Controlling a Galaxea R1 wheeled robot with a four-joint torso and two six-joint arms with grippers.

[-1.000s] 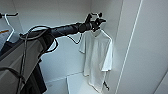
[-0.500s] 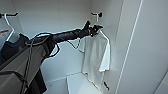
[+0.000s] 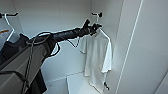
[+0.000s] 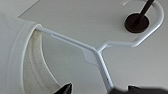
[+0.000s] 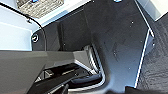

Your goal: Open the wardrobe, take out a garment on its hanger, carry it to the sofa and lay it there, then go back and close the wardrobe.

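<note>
The wardrobe [image 3: 130,37] stands open in the head view. Inside it, the garment [image 3: 96,57], a white T-shirt, hangs on the white hanger [image 3: 105,34], whose hook sits on a black peg [image 3: 100,14] at the right wall. My left gripper [image 3: 94,26] is at the hanger's neck, just above the collar. In the left wrist view the hanger [image 4: 95,51] is hooked over the peg [image 4: 137,23], and the shirt's collar [image 4: 15,57] is beside it. The left gripper [image 4: 100,88] is open, with one hanger arm running down between its dark fingertips.
A black T-shirt [image 3: 12,47] hangs on another white hanger [image 3: 8,25] at the wardrobe's left side, behind my left arm. The white wardrobe floor [image 3: 75,82] lies below the shirts. The right wrist view looks at my own dark body panels [image 5: 120,45].
My left gripper has dropped a little and drawn closer to the hanger's neck. The white T-shirt still hangs from the peg.
</note>
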